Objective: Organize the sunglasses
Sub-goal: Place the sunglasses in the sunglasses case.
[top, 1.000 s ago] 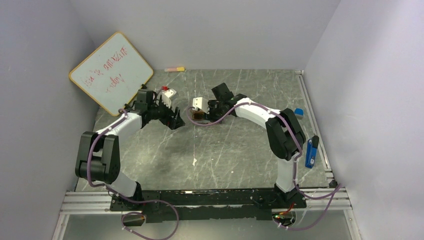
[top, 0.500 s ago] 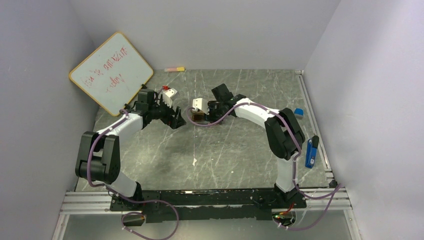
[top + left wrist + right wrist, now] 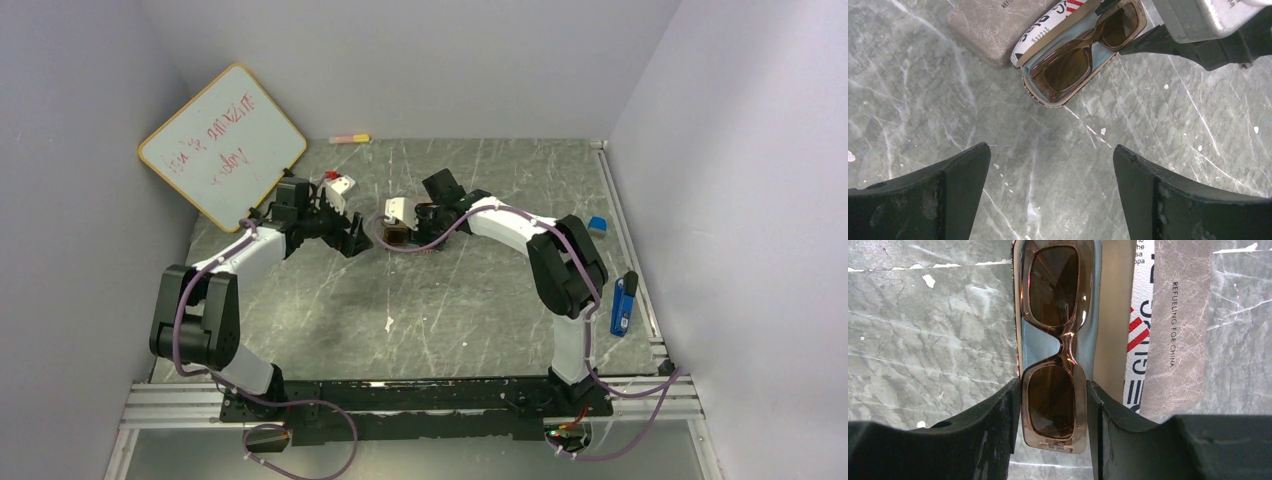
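On the grey marbled bench (image 3: 450, 290), between pale walls (image 3: 400, 60), brown sunglasses (image 3: 1054, 345) with amber lenses lie in a blue-lined case (image 3: 1034, 347); right claw (image 3: 1054, 405) clasps them, left claw (image 3: 1050, 165) gapes wide.

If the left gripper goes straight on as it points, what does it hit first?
The left gripper likely meets bare table just short of the open case holding the brown sunglasses; on a flatter line, the case's near end. Depth is unclear.
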Tool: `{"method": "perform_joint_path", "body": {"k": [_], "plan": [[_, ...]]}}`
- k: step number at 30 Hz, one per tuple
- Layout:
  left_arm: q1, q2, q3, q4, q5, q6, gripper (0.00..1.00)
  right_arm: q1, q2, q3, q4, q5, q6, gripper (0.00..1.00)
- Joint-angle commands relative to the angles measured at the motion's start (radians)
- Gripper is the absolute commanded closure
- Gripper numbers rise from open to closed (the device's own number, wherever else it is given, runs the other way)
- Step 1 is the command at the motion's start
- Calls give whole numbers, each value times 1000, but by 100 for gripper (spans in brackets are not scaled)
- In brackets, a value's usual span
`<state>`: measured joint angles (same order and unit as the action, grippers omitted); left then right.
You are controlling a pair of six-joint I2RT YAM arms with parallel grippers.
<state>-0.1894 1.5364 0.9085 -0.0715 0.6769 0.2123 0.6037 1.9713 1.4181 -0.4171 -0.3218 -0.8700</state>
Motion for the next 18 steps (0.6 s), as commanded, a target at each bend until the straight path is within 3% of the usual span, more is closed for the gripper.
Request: {"method": "perform_joint_path", "body": {"k": [1,13,18], "plan": [[-5,-47,1,29,-10,-30,3,-1,6,-3,28,-15,14,54],[-8,-50,13,33,-18,-50,3,-1,-8,-18,40,-16,17,34],[-10,-50,16,35,-18,-53,3,-1,-20,-19,47,-17,22,32]]}}
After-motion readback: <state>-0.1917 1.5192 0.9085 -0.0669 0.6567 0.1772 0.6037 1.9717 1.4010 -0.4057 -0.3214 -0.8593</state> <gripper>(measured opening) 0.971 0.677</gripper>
